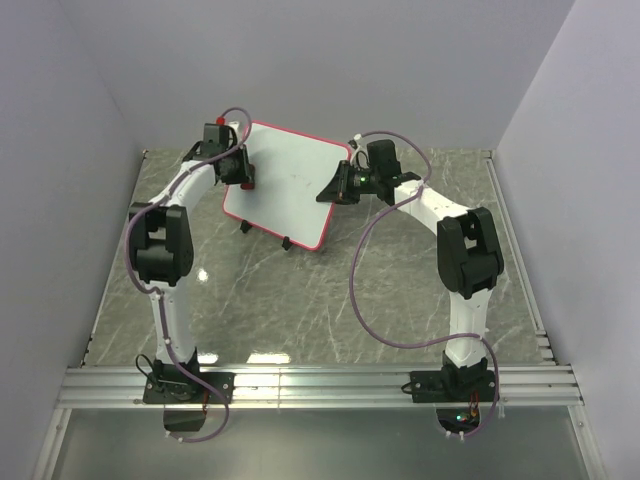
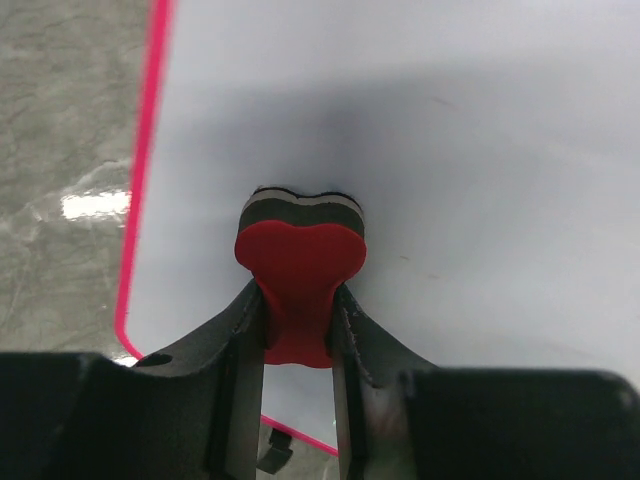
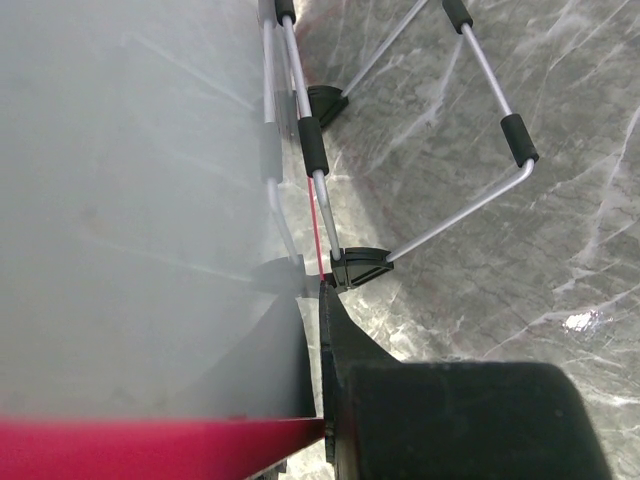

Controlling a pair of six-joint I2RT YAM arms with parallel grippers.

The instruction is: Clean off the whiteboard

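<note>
Two hands: one at each side of the whiteboard (image 1: 285,195)
Whiteboard: propped tilted on its black feet (image 1: 286,243), toward 12 o'clock on the table (image 1: 300,300)
Left hand (image 1: 240,172): at the board's 9 o'clock edge, clamped on the red eraser (image 2: 300,265), whose pad presses the white face
Right hand (image 1: 338,186): at the board's 3 o'clock edge, closed over the red frame, far finger hidden by the board

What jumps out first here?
A red-framed whiteboard stands tilted far back on the table. The left gripper holds a red eraser against its face. The right gripper clamps its right edge.
</note>
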